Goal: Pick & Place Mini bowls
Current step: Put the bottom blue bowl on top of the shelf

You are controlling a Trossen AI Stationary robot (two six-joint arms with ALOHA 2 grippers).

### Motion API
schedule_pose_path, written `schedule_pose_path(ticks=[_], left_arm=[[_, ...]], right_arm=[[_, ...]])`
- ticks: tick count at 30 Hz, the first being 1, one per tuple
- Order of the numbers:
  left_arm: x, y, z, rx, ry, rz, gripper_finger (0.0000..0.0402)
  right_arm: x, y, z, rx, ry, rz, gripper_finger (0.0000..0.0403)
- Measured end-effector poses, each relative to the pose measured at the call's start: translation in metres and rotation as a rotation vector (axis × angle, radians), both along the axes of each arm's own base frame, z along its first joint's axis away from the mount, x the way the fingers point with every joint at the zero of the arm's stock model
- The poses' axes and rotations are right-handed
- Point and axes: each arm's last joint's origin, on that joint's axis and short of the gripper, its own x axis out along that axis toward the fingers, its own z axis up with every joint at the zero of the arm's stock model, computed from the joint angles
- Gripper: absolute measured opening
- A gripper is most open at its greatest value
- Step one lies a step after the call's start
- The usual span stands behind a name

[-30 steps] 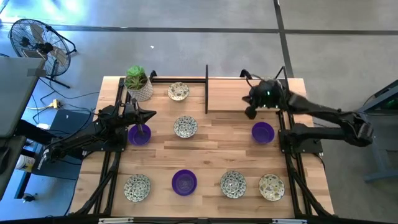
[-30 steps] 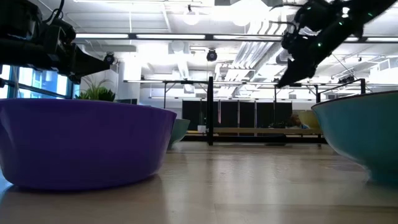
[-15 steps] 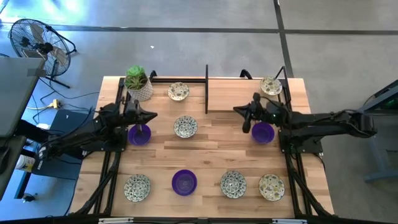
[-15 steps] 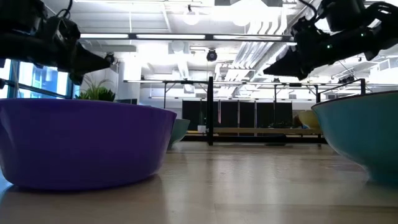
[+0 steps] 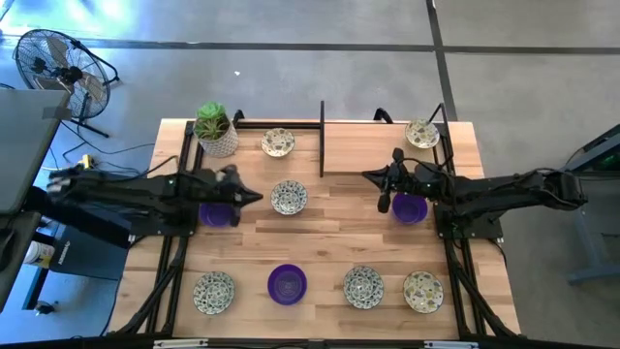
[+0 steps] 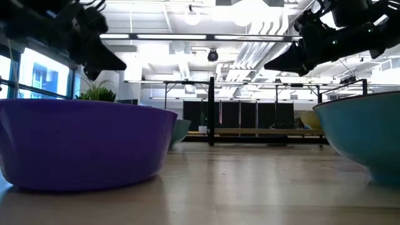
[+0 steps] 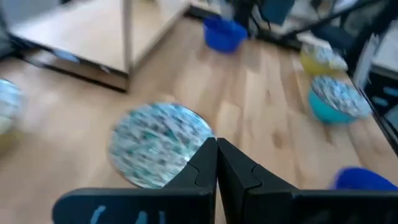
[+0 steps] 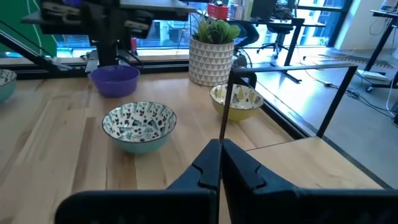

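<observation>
High view: wooden table with nine small bowls spread over it, two dark arms reaching in from either side.
Left gripper: fingers pressed together, holding nothing, pointing toward the table's middle.
Patterned bowl ahead of it: just beyond the left fingertips, apart from them; the left wrist view shows the same bowl right past the closed tips.
Purple bowl under the left arm: behind the fingertips, partly covered by the wrist.
Right gripper: fingers closed and empty, pointing toward the centre.
Purple bowl by the right arm: just behind and beside the right fingertips, partly under the wrist.
Patterned bowl at the far right corner: behind the right gripper, near the table's far edge.
Bowl by the plant: beyond the left gripper, next to the potted plant.
Near row: patterned bowl, purple bowl, two more patterned bowls, all well away from both grippers.
</observation>
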Motion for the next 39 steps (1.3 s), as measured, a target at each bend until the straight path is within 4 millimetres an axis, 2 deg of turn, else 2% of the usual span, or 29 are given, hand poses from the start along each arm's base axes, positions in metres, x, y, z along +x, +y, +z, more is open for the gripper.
schedule_pose_path(ticks=[7,11,19,22,27,31,34,39], left_arm=[[0.034,-0.036,0.007,-0.095,0.253,-0.045,0.0001],[0.052,-0.056,0.013,-0.146,0.338,-0.073,0.0001],[0.076,-0.097,0.012,-0.267,0.566,-0.096,0.0007],[0.087,-0.112,0.014,-0.320,0.618,-0.084,0.0035],[0.106,-0.132,0.009,-0.419,0.688,-0.068,0.0110],[0.120,-0.139,-0.003,-0.438,0.762,-0.035,0.0159],[0.127,-0.141,-0.011,-0.440,0.778,0.025,0.0174],[0.131,-0.142,-0.028,-0.419,0.812,0.086,0.0173]], right_arm=[[0.000,0.002,-0.001,-0.014,0.011,0.017,0.0001],[0.001,0.006,-0.001,-0.017,0.011,0.038,0.0001],[0.002,0.010,-0.001,-0.053,0.026,0.040,0.0003],[0.001,0.010,-0.001,-0.053,0.030,0.040,0.0001],[0.001,0.010,-0.002,-0.055,0.036,0.041,0.0003],[0.001,0.010,-0.002,-0.063,0.044,0.043,0.0001],[0.001,0.010,-0.003,-0.068,0.052,0.044,0.0002],[0.001,0.010,-0.003,-0.067,0.057,0.044,0.0001]])
